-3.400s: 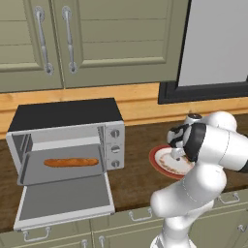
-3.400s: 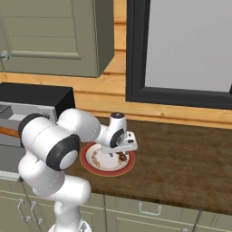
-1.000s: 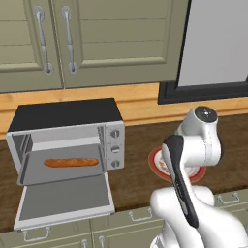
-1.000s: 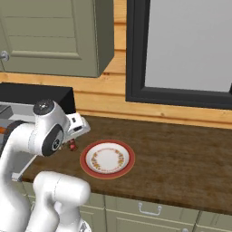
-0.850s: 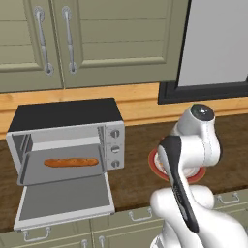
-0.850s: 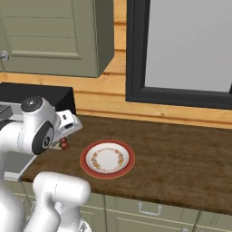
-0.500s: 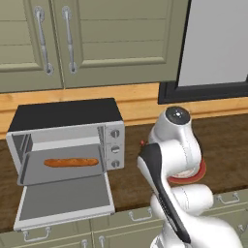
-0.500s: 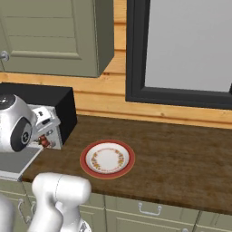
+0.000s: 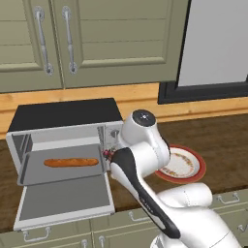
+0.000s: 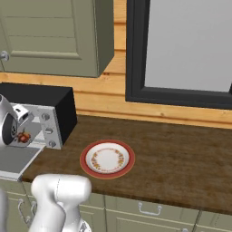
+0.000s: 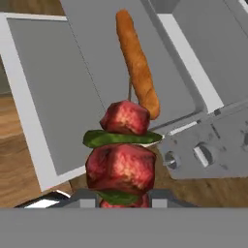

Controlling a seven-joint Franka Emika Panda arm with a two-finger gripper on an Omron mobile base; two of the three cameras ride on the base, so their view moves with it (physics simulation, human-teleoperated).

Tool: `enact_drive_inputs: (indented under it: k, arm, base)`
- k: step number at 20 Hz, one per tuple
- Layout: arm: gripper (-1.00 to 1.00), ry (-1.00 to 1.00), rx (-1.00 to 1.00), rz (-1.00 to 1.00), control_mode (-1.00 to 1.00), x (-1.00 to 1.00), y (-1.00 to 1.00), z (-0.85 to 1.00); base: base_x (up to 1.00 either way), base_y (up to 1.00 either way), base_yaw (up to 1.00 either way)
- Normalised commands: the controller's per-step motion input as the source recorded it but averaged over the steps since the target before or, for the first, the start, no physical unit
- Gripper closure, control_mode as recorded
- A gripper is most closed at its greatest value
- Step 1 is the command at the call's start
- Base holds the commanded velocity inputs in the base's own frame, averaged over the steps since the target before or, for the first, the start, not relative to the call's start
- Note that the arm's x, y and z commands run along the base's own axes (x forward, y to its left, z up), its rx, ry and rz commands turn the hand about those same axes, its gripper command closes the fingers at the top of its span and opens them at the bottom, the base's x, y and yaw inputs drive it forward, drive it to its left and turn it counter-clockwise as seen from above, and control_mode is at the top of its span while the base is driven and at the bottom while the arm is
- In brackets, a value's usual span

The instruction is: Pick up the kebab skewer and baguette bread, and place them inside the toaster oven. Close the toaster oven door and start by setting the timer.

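My gripper is shut on the kebab skewer, whose red meat chunks and green slices stand up between the fingers. In the left base view the gripper holds the skewer just off the right front corner of the toaster oven, near its knobs. The toaster oven door lies flat open. Inside, the baguette bread rests lengthwise on the grey tray. The right base view shows the skewer beside the oven's knob panel.
A red-rimmed plate sits bare on the dark wood counter to the right of the oven. Cabinet doors hang above, and a dark-framed window stands at the back right. My own white arm blocks part of the left base view.
The arm has swung left from over the plate to the oven's front right corner, carrying the skewer. The baguette, plate and open door have stayed put.
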Motion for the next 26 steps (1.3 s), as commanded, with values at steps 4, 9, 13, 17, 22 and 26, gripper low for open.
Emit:
enact_drive_inputs:
  k: [4,9,13,17,22,26]
  arm:
    - [1.0,0.1,-0.11,0.2,-1.0,0.19,1.0,0.0]
    - [1.0,0.08,-0.15,0.02,-1.0,0.45,1.0,-0.03]
    - [1.0,0.12,-0.12,0.0,-1.0,0.49,1.0,0.0]
    - [1.0,0.16,-0.09,0.0,-1.0,0.47,0.85,-0.06]
    - [1.0,0.06,-0.09,0.0,-1.0,0.5,0.46,-0.33]
    - [1.0,0.0,-0.09,0.0,-1.0,0.28,0.18,-0.65]
  base:
    - [0.0,0.0,0.0]
    - [0.0,0.0,0.0]
    - [0.0,0.0,0.0]
    - [0.0,0.0,0.0]
    - [0.0,0.0,0.0]
    - [0.0,0.0,0.0]
